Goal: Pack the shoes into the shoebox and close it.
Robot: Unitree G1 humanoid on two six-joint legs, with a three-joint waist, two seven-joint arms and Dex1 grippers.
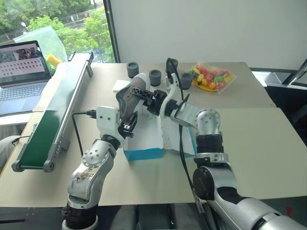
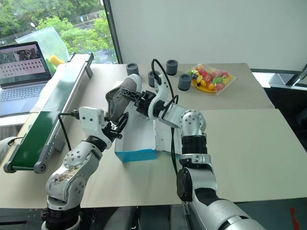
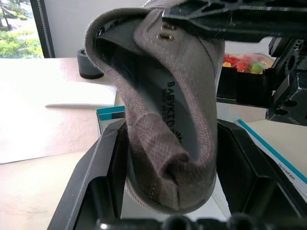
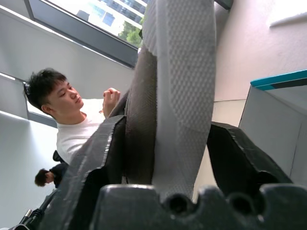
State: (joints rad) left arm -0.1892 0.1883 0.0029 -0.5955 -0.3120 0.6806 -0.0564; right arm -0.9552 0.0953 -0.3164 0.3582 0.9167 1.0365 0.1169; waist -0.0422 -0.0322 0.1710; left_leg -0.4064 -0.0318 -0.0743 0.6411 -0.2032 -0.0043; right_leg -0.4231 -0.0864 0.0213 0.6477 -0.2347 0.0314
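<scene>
clearly both grippers share one shoe, held up over the open shoebox: the left gripper is clenched on the heel, while the right gripper straddles the toe end, one finger not yet touching, likely to take it over from the left. it is grey-brown canvas with a white textured sole.

shoebox interior hidden by arms; laptop cropped

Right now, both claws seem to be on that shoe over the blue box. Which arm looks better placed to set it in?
Probably the right. The left gripper is shut on the shoe at its heel, directly above the open shoebox. The right gripper is closing on the shoe's front, likely to take it over.
</scene>
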